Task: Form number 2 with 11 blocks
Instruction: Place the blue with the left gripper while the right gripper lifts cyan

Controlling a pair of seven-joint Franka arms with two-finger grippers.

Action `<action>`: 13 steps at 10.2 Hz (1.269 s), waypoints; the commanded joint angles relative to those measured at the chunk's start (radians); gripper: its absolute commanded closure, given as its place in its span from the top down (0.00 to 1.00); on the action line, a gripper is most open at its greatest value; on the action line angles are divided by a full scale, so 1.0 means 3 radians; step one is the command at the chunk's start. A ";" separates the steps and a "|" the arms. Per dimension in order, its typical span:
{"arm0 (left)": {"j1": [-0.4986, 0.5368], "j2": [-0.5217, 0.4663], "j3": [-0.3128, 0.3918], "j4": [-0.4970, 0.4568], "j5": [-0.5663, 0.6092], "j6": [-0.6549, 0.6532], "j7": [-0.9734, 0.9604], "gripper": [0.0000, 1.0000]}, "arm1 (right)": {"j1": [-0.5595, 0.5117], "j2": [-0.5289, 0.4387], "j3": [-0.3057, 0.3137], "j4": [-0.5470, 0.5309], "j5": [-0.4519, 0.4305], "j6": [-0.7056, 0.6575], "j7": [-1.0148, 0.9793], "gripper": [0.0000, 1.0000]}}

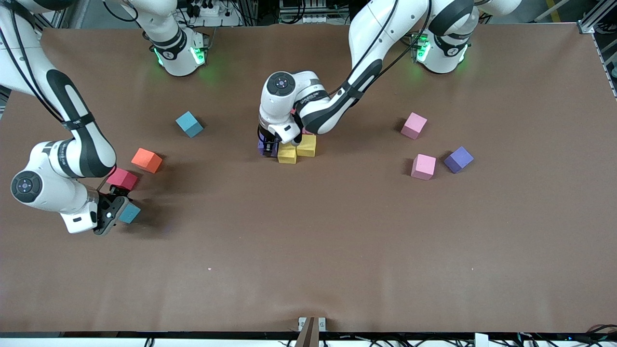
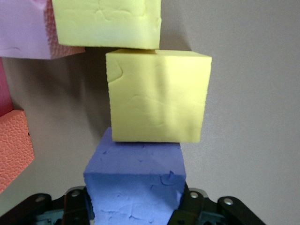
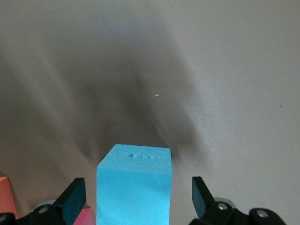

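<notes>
Mid-table, my left gripper (image 1: 270, 143) is shut on a purple block (image 2: 136, 183), low against a yellow block (image 2: 157, 96). A second yellow block (image 2: 108, 23) adjoins that one, with a pink block (image 2: 23, 33), a red block (image 2: 3, 89) and an orange block (image 2: 14, 145) close by, partly hidden under the arm in the front view. Toward the right arm's end of the table, my right gripper (image 3: 136, 199) stands open around a light blue block (image 3: 133, 185), with a gap on each side of it.
Loose blocks lie on the brown table (image 1: 308, 250): red (image 1: 122, 179), orange (image 1: 147, 160) and light blue (image 1: 189, 124) near the right arm; two pink (image 1: 413, 125) (image 1: 423, 166) and a purple (image 1: 458, 159) toward the left arm's end.
</notes>
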 commanded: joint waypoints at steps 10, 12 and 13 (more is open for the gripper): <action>-0.0003 0.0106 -0.0004 -0.0012 -0.0133 0.0055 0.0192 0.80 | -0.0146 -0.0137 0.0149 -0.0183 0.0028 0.0220 -0.0125 0.40; -0.0028 0.0106 -0.0004 -0.0006 -0.0123 0.0050 0.0167 1.00 | -0.0100 -0.0228 0.0180 -0.0178 0.0033 0.0174 -0.0089 0.40; -0.0033 0.0081 -0.0004 0.0004 -0.0113 0.0044 0.0177 1.00 | -0.0024 -0.0295 0.0180 -0.0178 0.0053 0.0174 -0.0043 0.40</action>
